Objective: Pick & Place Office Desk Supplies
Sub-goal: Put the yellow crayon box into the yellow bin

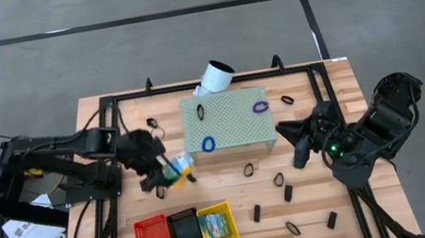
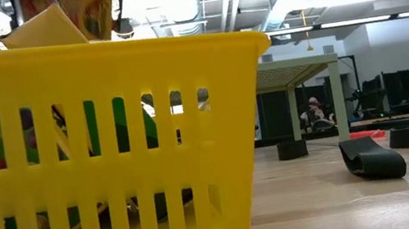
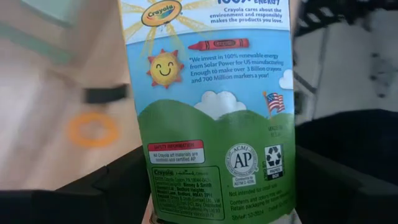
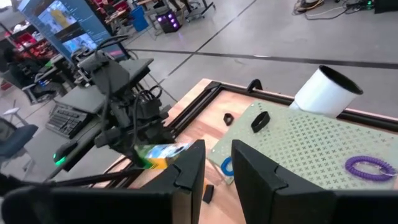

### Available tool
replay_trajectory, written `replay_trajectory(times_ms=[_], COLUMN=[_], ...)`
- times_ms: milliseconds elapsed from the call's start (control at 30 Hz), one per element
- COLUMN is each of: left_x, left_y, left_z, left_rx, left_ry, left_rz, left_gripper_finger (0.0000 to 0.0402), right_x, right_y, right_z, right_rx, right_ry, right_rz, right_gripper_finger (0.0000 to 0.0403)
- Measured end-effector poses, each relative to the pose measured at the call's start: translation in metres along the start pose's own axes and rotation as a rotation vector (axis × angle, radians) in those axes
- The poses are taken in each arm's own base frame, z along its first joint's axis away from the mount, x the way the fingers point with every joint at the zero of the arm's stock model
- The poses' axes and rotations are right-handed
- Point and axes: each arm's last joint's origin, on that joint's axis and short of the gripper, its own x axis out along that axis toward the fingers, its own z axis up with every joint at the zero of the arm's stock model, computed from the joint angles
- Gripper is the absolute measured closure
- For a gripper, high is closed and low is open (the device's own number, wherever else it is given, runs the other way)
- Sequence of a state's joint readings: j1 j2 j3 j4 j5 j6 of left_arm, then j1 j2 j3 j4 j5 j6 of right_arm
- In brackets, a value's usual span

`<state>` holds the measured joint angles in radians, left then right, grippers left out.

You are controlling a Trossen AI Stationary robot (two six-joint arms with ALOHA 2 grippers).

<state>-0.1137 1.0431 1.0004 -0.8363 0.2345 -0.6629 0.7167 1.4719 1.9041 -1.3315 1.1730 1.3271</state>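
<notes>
A crayon box (image 1: 178,170) is gripped by the left hand (image 1: 171,173), held up above the surface (image 1: 233,193) just beside the green block (image 1: 230,125). The right hand (image 1: 298,144) is parked near that block's other end with nothing in it, fingers only slightly parted.

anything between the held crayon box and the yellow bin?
High view: an orange ring and a small black piece on the wood between the crayon box in the left gripper and the yellow bin. A small black clip sits just left of that line.

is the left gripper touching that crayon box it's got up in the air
Touching. The left wrist view shows the crayon box filling the frame, seated between the left gripper's dark fingers; in the high view it hangs at that gripper, off the table.
</notes>
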Motion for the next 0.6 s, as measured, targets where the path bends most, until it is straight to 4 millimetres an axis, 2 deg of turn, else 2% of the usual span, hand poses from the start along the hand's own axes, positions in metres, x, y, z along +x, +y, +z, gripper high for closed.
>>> replay_trajectory(times_ms=[300, 600], left_x=[0.021, 0.065], left_y=[-0.044, -0.073], left_z=[-0.008, -0.006], left_rx=[0.044, 0.043], left_ry=[-0.007, -0.003], left_rz=[-0.19, -0.305], left_gripper_finger=[0.0095, 0.0096], right_x=[-0.01, -0.021], right_y=[0.001, 0.001], right_z=[-0.005, -0.012], right_rx=[-0.046, -0.09], right_ry=[0.043, 0.121], right_rz=[0.041, 0.086], right_gripper_finger=[0.0326, 0.0326])
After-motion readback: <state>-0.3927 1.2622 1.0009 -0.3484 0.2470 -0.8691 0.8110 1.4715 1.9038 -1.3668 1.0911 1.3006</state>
